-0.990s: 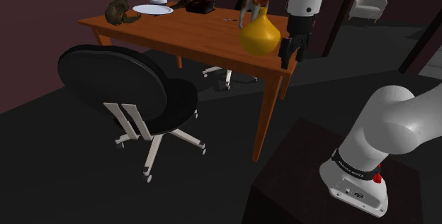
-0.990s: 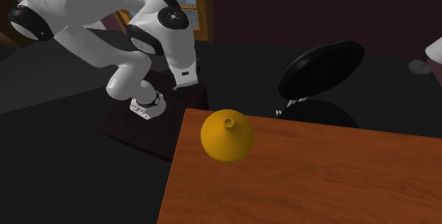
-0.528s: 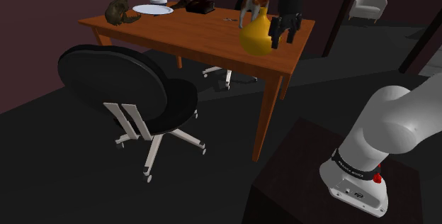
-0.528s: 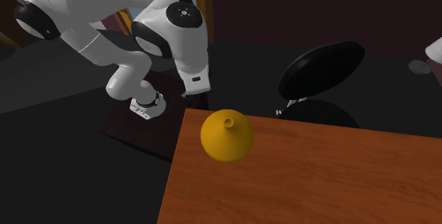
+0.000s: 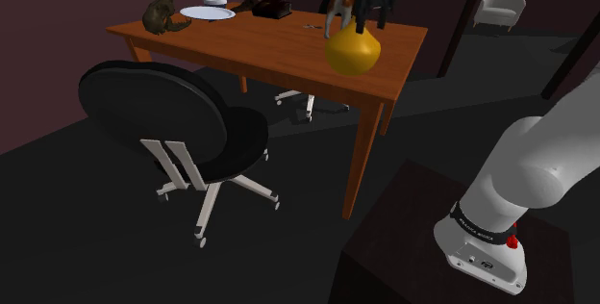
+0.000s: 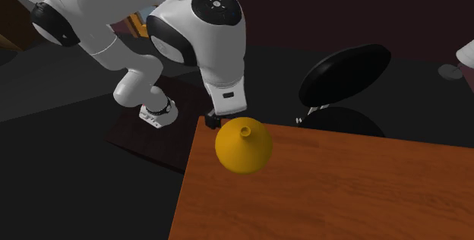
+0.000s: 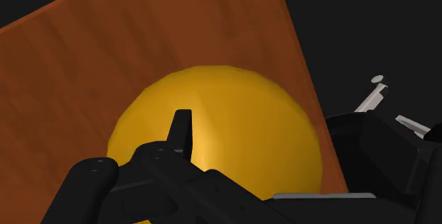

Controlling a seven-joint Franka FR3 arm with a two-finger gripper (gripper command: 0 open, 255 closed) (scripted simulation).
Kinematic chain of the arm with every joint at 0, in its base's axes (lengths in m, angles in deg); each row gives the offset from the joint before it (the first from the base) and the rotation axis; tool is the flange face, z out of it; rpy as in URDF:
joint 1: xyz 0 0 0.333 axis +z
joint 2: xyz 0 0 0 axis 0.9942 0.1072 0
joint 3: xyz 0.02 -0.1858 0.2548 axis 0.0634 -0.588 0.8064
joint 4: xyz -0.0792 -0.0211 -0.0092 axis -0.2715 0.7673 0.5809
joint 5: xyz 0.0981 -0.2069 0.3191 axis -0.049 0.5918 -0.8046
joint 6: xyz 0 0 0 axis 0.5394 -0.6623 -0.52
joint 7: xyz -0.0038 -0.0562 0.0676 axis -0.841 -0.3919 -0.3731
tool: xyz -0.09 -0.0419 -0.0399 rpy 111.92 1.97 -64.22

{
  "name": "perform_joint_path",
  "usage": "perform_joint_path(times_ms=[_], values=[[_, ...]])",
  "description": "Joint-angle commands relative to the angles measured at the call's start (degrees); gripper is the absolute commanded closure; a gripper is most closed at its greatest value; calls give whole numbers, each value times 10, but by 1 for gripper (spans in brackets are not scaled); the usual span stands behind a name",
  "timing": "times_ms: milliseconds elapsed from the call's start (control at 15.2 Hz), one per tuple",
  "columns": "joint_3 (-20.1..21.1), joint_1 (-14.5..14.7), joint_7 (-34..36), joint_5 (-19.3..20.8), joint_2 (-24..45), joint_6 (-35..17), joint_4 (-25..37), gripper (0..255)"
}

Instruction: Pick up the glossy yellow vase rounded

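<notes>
A glossy yellow vase, round-bellied with a narrow neck, stood near the bench corner nearest the robot. It looked rigid, smooth and likely slippery; the neck seemed the surest hold. The tool, fingers spread and empty, had risen from beside the belly to beside the neck.

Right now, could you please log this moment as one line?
phase: pre-grasp | vase: upright on table, not held | tool: open, by its neck
</notes>
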Motion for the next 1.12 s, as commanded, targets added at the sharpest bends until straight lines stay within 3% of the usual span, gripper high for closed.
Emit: perform_joint_path(times_ms=[0,396,990,1056], values=[[-8,-3,-7,-3,37,15,58,0],[-33,-18,-35,-22,162,78,261,0],[-30,-16,-30,-16,133,11,164,0],[-30,-16,-30,-16,134,11,166,255]])
